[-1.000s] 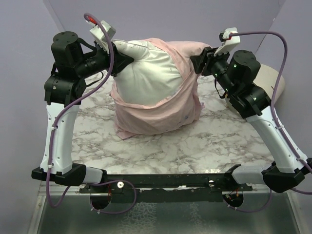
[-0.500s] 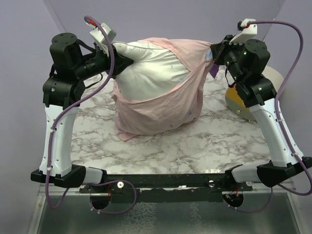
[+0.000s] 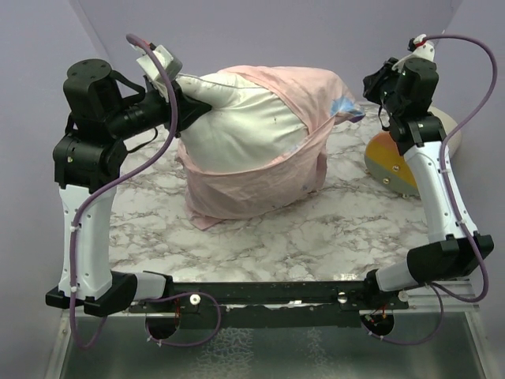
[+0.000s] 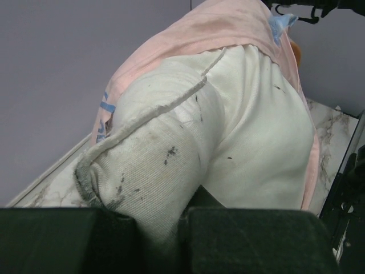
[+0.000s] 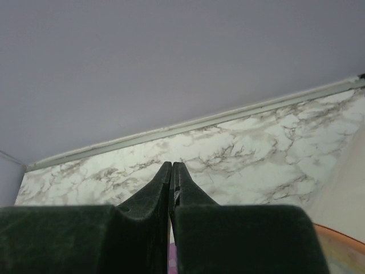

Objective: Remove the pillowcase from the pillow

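The white pillow (image 3: 245, 130) stands on the marble table, half wrapped in the pillowcase (image 3: 260, 178), whose pale pink inner side faces out. My left gripper (image 3: 188, 93) is shut on the pillow's upper left corner, and the left wrist view shows that grubby white corner (image 4: 148, 165) pinched between my jaws (image 4: 162, 222). My right gripper (image 3: 369, 88) is shut to the right of the pillowcase's upper right corner, where blue-purple print (image 3: 346, 105) shows. In the right wrist view my closed right gripper (image 5: 171, 166) has a sliver of purple fabric (image 5: 171, 254) low between the fingers.
A cream-and-orange cylinder (image 3: 394, 158) lies on the table at the right, under my right arm; its orange edge shows in the right wrist view (image 5: 342, 242). Purple walls close the back and sides. The marble table (image 3: 260, 245) extends in front of the pillow.
My right gripper has moved down and to the right, drawing the pillowcase corner that way and uncovering the cylinder. My left arm has shifted slightly left, still holding the pillow corner.
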